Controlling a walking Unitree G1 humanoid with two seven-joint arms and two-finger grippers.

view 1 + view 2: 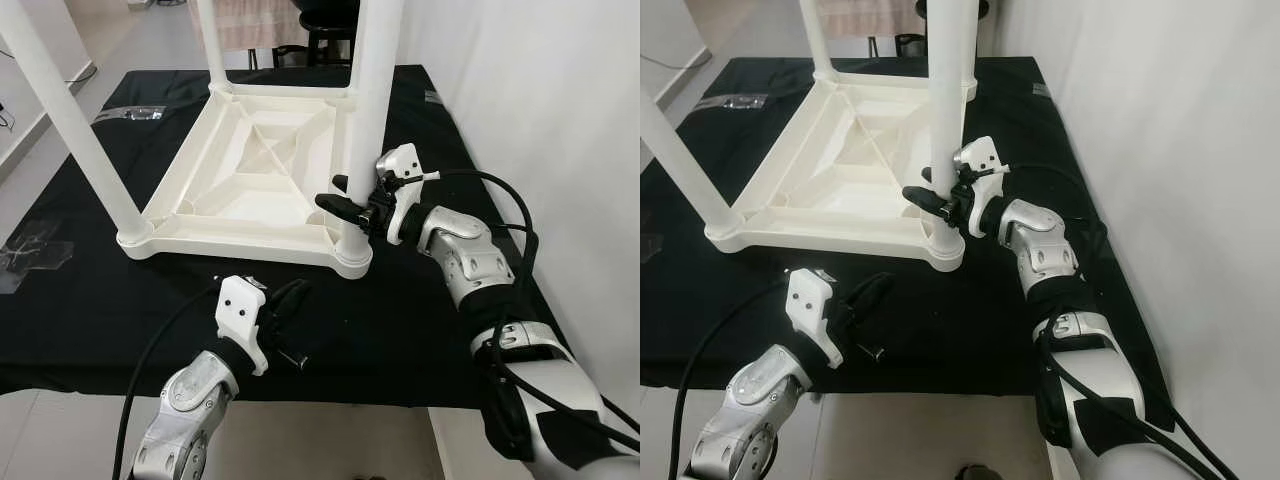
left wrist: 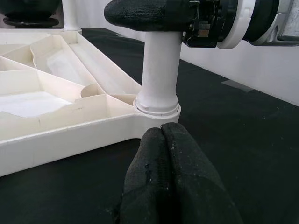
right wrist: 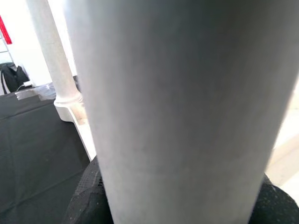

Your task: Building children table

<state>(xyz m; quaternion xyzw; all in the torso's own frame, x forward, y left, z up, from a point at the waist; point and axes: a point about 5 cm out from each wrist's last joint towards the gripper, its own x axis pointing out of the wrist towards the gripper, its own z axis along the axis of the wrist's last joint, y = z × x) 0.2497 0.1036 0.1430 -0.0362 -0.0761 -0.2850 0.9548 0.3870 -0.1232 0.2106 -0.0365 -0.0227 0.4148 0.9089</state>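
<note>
Upturned white tabletop point(image 1: 250, 175) lies on the black cloth point(image 1: 420, 320); right gripper point(image 1: 345, 200) clamps the near leg point(image 1: 372, 100) seated in its corner socket point(image 1: 352, 258); left gripper point(image 1: 285, 315) pinched closed, holding nothing.

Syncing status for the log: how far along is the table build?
Mostly assembled. The white table top lies upside down on the black cloth, with legs standing in all four corners. In hand: the right gripper is clamped around the near right leg just above its socket. The left gripper hovers shut nearby. Left: release, flip upright.
</note>
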